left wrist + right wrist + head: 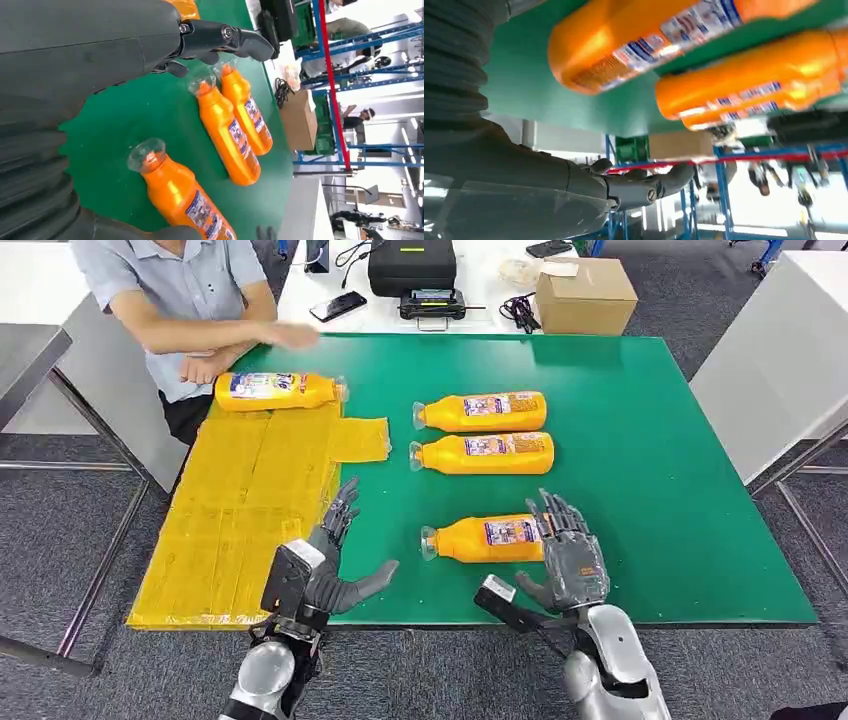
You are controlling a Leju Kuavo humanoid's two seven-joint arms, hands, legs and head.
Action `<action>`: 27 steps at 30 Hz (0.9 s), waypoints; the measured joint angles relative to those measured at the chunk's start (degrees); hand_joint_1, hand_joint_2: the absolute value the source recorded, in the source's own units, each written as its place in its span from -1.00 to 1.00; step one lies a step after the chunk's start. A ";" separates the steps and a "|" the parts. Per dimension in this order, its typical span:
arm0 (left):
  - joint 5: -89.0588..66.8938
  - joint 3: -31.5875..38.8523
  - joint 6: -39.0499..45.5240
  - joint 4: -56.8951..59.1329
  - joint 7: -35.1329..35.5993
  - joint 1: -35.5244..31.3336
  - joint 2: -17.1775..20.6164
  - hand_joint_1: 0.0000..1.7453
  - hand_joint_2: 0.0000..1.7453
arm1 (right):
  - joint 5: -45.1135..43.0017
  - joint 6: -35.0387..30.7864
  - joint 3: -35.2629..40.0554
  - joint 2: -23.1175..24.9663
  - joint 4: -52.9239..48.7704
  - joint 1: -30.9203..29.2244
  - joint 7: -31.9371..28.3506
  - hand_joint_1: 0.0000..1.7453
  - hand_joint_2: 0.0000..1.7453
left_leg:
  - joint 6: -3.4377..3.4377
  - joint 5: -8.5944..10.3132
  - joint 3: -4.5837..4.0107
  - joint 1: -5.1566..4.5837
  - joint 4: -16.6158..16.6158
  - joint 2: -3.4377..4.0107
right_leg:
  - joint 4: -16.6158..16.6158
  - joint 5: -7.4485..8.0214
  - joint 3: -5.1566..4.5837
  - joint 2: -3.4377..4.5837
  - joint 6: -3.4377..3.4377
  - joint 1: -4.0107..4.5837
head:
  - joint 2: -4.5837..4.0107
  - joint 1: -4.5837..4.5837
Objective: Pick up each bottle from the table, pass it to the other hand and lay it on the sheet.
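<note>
We see the green table [620, 490] spread across most of the head view, with the yellow sheet [240, 520] lying over its 9 o'clock side and hanging past the near edge. A person [185, 300] sits at 11 o'clock, forearms resting at the table's far corner.

Four orange bottles lie on their sides. One bottle [278, 391] rests on the far end of the sheet, close to the person's arms, its cap toward 3 o'clock. Two more lie side by side near the table's middle, caps toward 9 o'clock: the far bottle [482, 411] and the middle bottle [483, 453], just beside each other. The near bottle [487, 538] lies toward 6 o'clock, apart from that pair, cap also toward 9 o'clock.

At 12 o'clock, beyond the green surface, we see a cardboard box [585, 295], a black case [412, 265] and a phone [338, 306].

Our right hand [565, 550] sits at the base end of the near bottle, fingers spread above it; we cannot tell whether they touch it, and nothing is gripped. Our left hand [335, 560] hovers at the near edge between sheet and near bottle, fingers apart and thumb stretched out, holding nothing.
</note>
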 measured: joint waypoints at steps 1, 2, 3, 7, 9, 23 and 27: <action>0.00 0.00 -0.04 -0.17 0.09 0.06 0.00 -1.00 1.00 | 0.00 0.26 0.04 -0.33 0.33 -0.17 0.24 -1.00 1.00 | 0.00 0.00 0.00 0.00 0.00 0.00 | 0.00 0.00 0.00 0.00 0.00 0.00 | 0.00 0.00; 0.00 0.00 -0.13 -0.26 0.15 0.08 0.00 -1.00 1.00 | -0.02 0.35 0.13 -0.61 0.67 -0.35 0.33 -1.00 1.00 | 0.00 0.00 0.00 0.00 0.00 0.00 | 0.00 0.00 0.01 0.00 0.01 0.00 | 0.00 0.00; -0.02 0.00 -0.11 -0.28 0.17 0.08 0.00 -1.00 1.00 | -0.02 0.46 0.22 -0.85 0.94 -0.46 0.35 -1.00 1.00 | 0.00 0.00 0.00 0.00 0.00 0.01 | 0.00 0.01 0.01 0.01 0.01 0.00 | 0.00 0.00; 0.00 0.00 -0.28 -0.37 0.63 0.13 0.02 -1.00 1.00 | 0.55 1.99 0.46 -1.70 2.23 -1.08 1.60 -1.00 1.00 | 0.00 0.00 0.00 -0.01 0.00 0.00 | 0.00 0.01 0.01 0.00 0.02 -0.01 | 0.00 0.00; 0.02 -0.09 -0.72 -0.37 0.94 0.12 0.02 -1.00 1.00 | 0.85 2.68 0.81 -2.33 3.53 -1.72 2.16 -1.00 1.00 | 0.00 0.00 0.00 -0.01 0.00 0.01 | 0.00 0.01 0.01 0.00 0.02 -0.01 | 0.00 0.00; 0.79 -1.79 -1.36 0.20 3.28 -0.41 0.11 -1.00 1.00 | 0.52 6.51 2.95 -4.63 15.30 -10.12 4.72 -1.00 1.00 | 0.00 0.01 0.00 -0.01 0.00 0.01 | 0.00 0.02 0.00 0.01 0.03 0.00 | 0.00 0.00; 0.76 -2.54 -1.49 0.77 3.32 -0.75 0.15 -1.00 1.00 | 0.77 6.62 3.67 -4.74 18.23 -12.05 5.13 -1.00 1.00 | 0.00 0.01 0.00 -0.01 0.00 0.01 | 0.00 0.03 0.00 0.01 0.03 -0.01 | 0.00 0.00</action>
